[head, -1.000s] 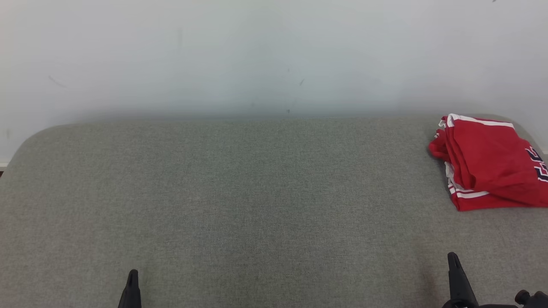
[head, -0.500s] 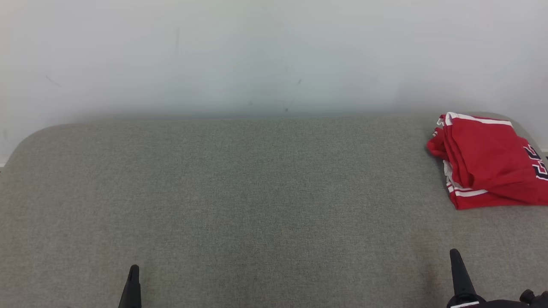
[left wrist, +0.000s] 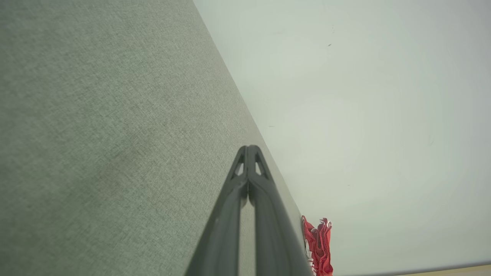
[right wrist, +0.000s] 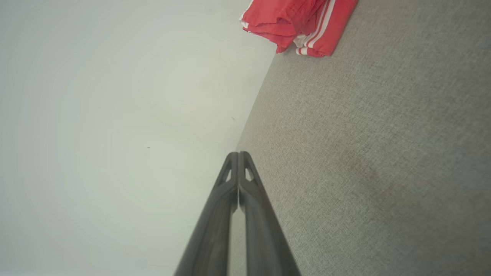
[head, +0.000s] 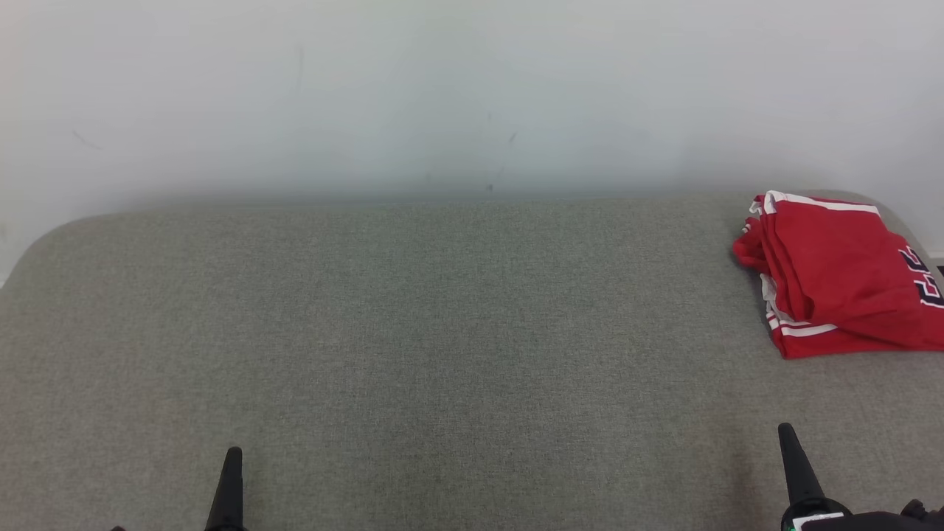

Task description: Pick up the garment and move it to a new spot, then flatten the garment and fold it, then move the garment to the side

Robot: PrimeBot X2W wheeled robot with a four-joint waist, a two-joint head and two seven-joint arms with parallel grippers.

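Note:
The garment (head: 837, 276) is red with white stripes and dark lettering, folded into a compact stack at the far right of the grey fabric surface (head: 442, 332). Its edge shows in the left wrist view (left wrist: 318, 245) and in the right wrist view (right wrist: 303, 23). My left gripper (head: 233, 453) sits low at the front left, shut, with nothing between its fingers (left wrist: 248, 149). My right gripper (head: 786, 431) stands at the front right, shut and empty (right wrist: 238, 155), well short of the garment.
A pale wall (head: 472, 96) runs along the back of the grey surface. The surface's rounded far-left corner (head: 51, 232) and far-right corner behind the garment mark its ends. Open grey fabric lies between the two grippers.
The whole head picture has shifted slightly, so the camera moved. Both fingertips show a little higher in the frame than a second ago. The garment lies as before.

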